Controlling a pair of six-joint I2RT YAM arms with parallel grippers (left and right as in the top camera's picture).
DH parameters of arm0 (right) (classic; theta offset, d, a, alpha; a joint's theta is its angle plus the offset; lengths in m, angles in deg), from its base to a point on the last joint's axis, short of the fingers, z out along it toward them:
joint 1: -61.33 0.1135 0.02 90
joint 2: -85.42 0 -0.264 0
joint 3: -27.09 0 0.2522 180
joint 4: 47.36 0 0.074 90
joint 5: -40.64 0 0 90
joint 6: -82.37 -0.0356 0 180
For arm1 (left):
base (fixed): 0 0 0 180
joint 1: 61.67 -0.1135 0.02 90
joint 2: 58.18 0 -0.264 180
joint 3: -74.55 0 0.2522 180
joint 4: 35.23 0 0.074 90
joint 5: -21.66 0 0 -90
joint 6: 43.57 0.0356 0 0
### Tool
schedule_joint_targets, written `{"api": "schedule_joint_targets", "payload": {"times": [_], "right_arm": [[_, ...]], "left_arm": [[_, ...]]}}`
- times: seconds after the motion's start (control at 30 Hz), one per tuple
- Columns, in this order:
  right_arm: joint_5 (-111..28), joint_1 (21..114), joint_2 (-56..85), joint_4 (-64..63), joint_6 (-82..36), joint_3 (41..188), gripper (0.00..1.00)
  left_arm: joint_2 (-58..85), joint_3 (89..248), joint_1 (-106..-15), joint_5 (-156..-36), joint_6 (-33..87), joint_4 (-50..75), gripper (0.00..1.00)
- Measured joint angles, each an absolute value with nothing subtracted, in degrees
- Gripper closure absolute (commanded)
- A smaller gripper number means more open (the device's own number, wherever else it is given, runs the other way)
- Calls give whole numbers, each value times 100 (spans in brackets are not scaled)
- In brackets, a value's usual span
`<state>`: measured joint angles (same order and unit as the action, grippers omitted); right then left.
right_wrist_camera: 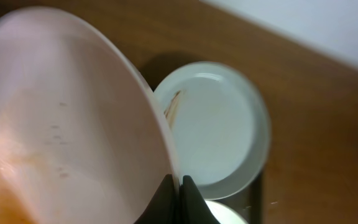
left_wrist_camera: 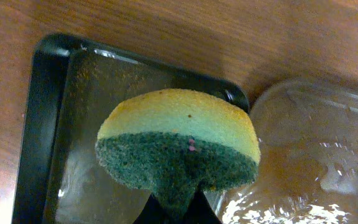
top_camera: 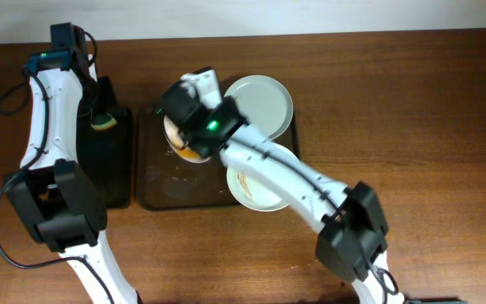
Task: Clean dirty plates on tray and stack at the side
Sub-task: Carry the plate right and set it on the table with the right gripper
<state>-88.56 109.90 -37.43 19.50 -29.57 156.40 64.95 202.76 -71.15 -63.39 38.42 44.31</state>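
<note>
The wooden counter (top_camera: 412, 101) fills the overhead view. The brown translucent tray (top_camera: 154, 181) sits at its centre, with a narrower black tray (top_camera: 116, 169) just beside it on the left. The right arm (top_camera: 285, 173) reaches in from the lower right of the frame, across the brown tray. A pale green plate (top_camera: 264, 97) lies at the tray's upper right corner. A white plate (top_camera: 247, 192) with a brown streak lies at its lower right, partly under the arm. The third plate (right_wrist_camera: 61, 124), smeared orange, is tilted above the tray's left part, its rim clenched in the right jaws. The left jaws grip a yellow-and-green sponge (left_wrist_camera: 179, 143) over the black tray.
</note>
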Motion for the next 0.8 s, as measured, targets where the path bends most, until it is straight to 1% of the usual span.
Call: {"api": "schedule_joint_targets", "payload": {"times": [0.03,0.13,0.23,0.27,0.33,0.37,0.43,0.47,0.53,0.6,0.7,0.73,0.8], "right_arm": [[-9805,11349,-3743,1817,-2933,15581,96],[-11557,11760,-3743,1620,-2869,15570,96],[-12572,11862,-3745,1605,-2856,15570,96],[-13153,11945,-3745,1603,-2856,15570,96],[-13553,12072,-3747,1605,-2856,15570,96],[-13533,12105,-3747,1620,-2863,15570,96],[-13136,12087,-3750,1849,-2856,15570,96],[-12615,12020,-3750,1976,-2850,15570,96],[-11271,11674,-3752,2186,-2841,15570,96],[-9848,11139,-3686,2376,-2861,15559,96],[-7214,9410,-2816,3028,-2867,15539,96],[-6919,9019,-2694,3268,-2867,15565,96],[-6362,7670,-2598,3847,-2874,15565,96]], "left_arm": [[6495,20090,-7207,-6352,3842,4311,99],[6498,19673,-7414,-6560,3840,3861,99],[6498,19376,-7500,-6645,3840,3710,99],[6498,19343,-7497,-6645,3840,3712,99],[6498,19343,-7500,-6648,3842,3710,99],[6498,19341,-7497,-6648,3840,3710,99],[6498,19341,-7500,-6652,3840,3705,99],[6498,19341,-7497,-6663,3840,3701,99],[6498,19341,-7500,-6665,3840,3697,99],[6498,19341,-7500,-6667,3840,3649,99],[6498,19341,-7497,-6669,3842,3598,99],[6498,19334,-7476,-6667,3916,3509,99],[6498,19330,-7285,-6665,4113,3297,99]]}}
